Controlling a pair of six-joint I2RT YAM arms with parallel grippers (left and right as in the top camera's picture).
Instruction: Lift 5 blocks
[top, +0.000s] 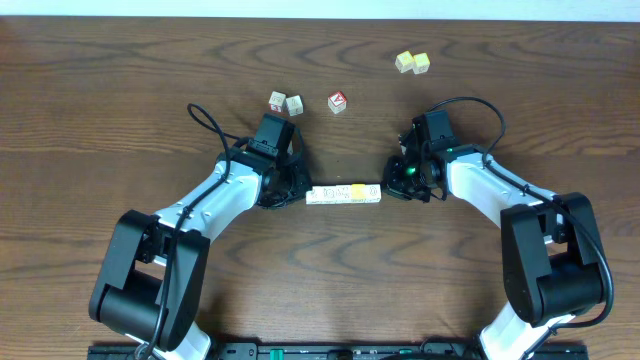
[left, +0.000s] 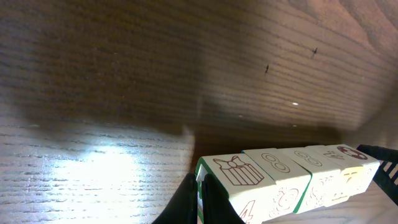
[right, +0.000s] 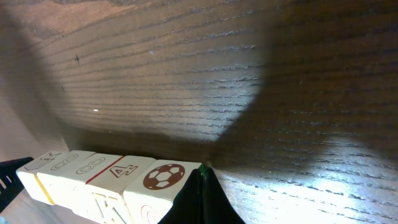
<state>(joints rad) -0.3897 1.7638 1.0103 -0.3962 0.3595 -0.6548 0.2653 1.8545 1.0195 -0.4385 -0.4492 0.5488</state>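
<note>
Holding the blocks (top: 345, 194): five cream cubes stand end to end in one straight row at the middle of the table, pinched lengthwise between the two arms; one cube shows a yellow face.
Left gripper (top: 298, 190): its fingers are closed together, and their tip presses on the row's left end, the cube with the gift drawing (left: 239, 169).
Right gripper (top: 392, 188): it is closed in the same way, its tip against the right end, the cube with the football (right: 163, 176).
Height of the row: I cannot tell whether it rests on the wood or hangs just above it; the wrist views show shadow beside it but no plain gap.
Risk, buckling: only end pressure binds the row; if the arms rise unevenly or push off its line, I judge the middle cubes would hinge and drop out.
Risk, slackening: if either arm eases outward, the friction between faces goes and the row falls apart.
Risk, slipping tips: narrow closed tips on smooth printed faces could slide off toward a corner and twist an end cube.
Table (top: 120, 120): dark brown wood, flat, with strong grain and glare patches in the wrist views; it looks hard, so dropped cubes would likely bounce and scatter.
Loose cubes: two pale ones (top: 278, 101) and a red-topped cube (top: 337, 101) lie behind the row, well apart from it; two yellow-green cubes (top: 404, 61) lie farther back.
Room: a pale strip (top: 320, 8) runs along the table's far edge; nothing more shows.
</note>
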